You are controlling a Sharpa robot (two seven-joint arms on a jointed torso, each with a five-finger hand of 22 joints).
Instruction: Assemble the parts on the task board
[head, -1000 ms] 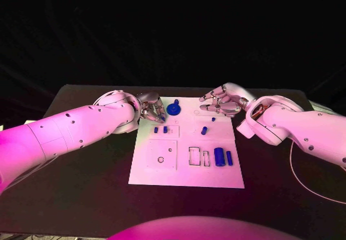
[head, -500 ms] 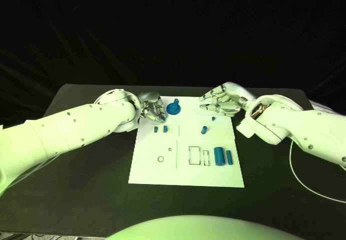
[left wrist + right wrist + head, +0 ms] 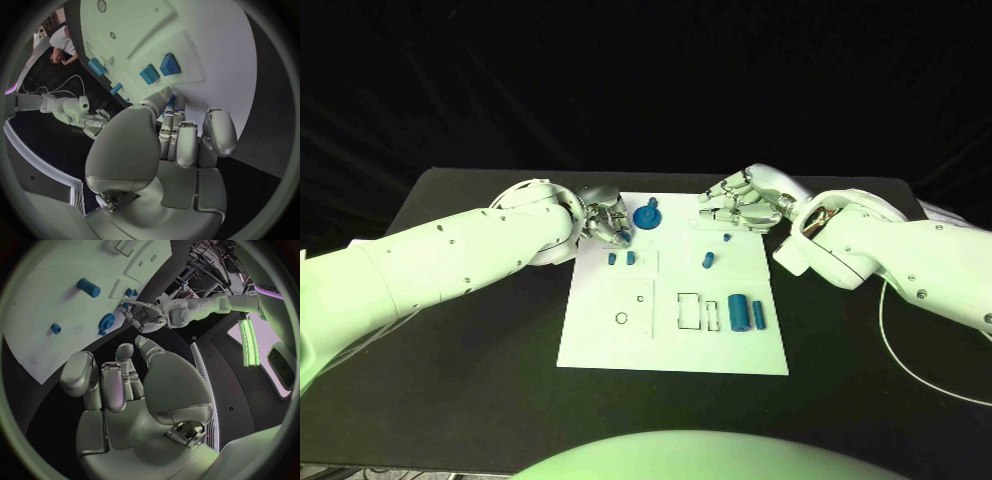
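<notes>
While both arms reach in over the black table [image 3: 473, 330], the white board [image 3: 678, 340] lies in its middle, long side running away from the robot. The left hand [image 3: 604, 222] hangs at the board's far left corner with its fingers curled in together; the head view shows the fingertips [image 3: 167, 102] bunched close, just beside a blue gear [image 3: 646, 217] that sits near the far edge. I cannot tell whether those fingers pinch anything or merely close on themselves. The right hand [image 3: 744, 207] hovers over the far right corner, fingers bent inward and nothing visible between them; from its own wrist camera the fingers [image 3: 115, 382] look folded toward the palm, above the board's edge.

Down the board from the gear, two small blue blocks [image 3: 622, 258] stand side by side near the left edge. Toward the right edge there is a tiny peg [image 3: 727, 239], and just nearer than it a short cylinder [image 3: 708, 261] lying tilted. Closer to the near edge, on the right side, a thick cylinder [image 3: 737, 314] and a thin bar [image 3: 759, 315] lie next to each other, beside two empty rectangular slots [image 3: 697, 313]. A small ring outline [image 3: 620, 319] marks the left half.
</notes>
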